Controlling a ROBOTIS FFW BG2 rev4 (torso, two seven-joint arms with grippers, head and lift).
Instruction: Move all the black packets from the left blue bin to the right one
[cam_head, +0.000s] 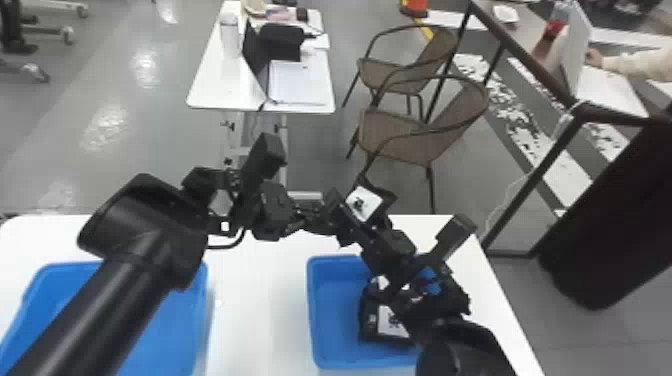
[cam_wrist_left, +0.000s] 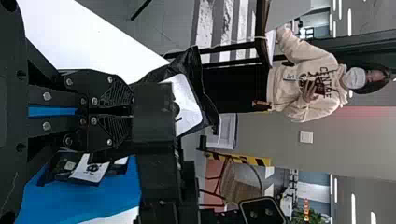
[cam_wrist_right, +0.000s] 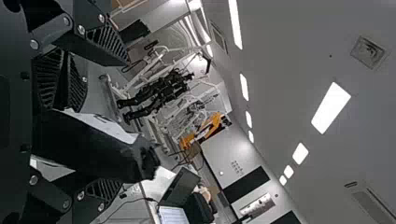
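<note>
Above the desk (cam_head: 260, 300), left pincer (cam_wrist_left: 131, 112) grips one unplaced black packet (cam_wrist_left: 187, 105), right pincer (cam_wrist_right: 122, 122) wide; right bin (cam_head: 335, 310) holds other packets (cam_head: 392, 322).

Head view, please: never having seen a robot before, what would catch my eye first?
Probably the left gripper and right gripper nearly meeting mid-picture, with a black packet and its bright white label there. Below them, the vivid blue left bin and right bin stand out on the white table, with more labelled black packets in the right one.
</note>
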